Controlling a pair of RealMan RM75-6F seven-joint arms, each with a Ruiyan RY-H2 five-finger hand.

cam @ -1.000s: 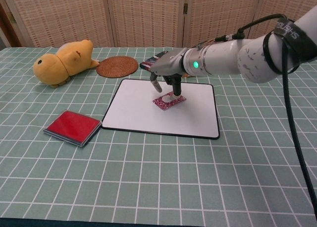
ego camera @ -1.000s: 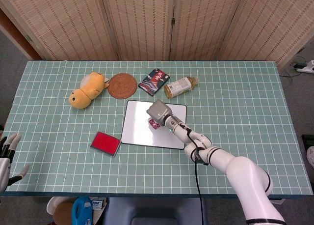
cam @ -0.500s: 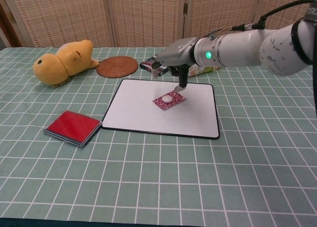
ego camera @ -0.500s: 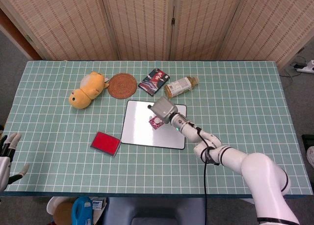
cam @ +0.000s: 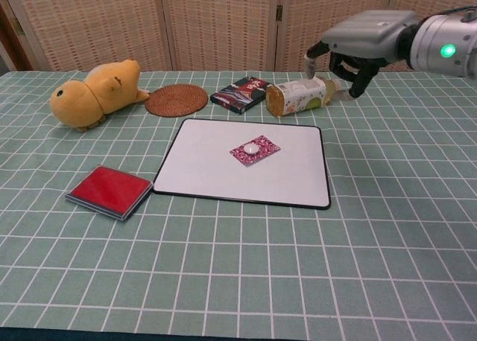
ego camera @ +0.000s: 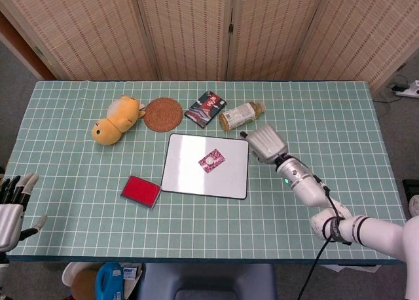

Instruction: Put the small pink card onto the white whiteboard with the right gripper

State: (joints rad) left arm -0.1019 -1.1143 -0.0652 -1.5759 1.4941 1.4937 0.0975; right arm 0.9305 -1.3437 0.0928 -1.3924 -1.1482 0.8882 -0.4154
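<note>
1. Head view: the table (ego camera: 327,110) carries a green cloth with a white grid; a woven folding screen (ego camera: 196,31) stands behind it, and grey floor shows at both sides.
2. The white whiteboard (ego camera: 186,175) lies flat near the table's middle.
3. The small pink card (ego camera: 211,161) lies flat on the whiteboard, right of its centre. Its long axis runs diagonally, from near-left to far-right.
4. The right hand (cam: 358,47) hangs above the table, well apart from the card, in front and to the right of a lying bottle (cam: 298,97). Its fingers are curled downward, apart, and hold nothing.
5. The left hand (ego camera: 13,205) sits at the near-left table edge, fingers spread, holding nothing.
6. Also on the table: a yellow plush toy (ego camera: 116,120), a round woven coaster (ego camera: 163,114), a dark packet (ego camera: 205,108) and a red box (ego camera: 141,191).
</note>
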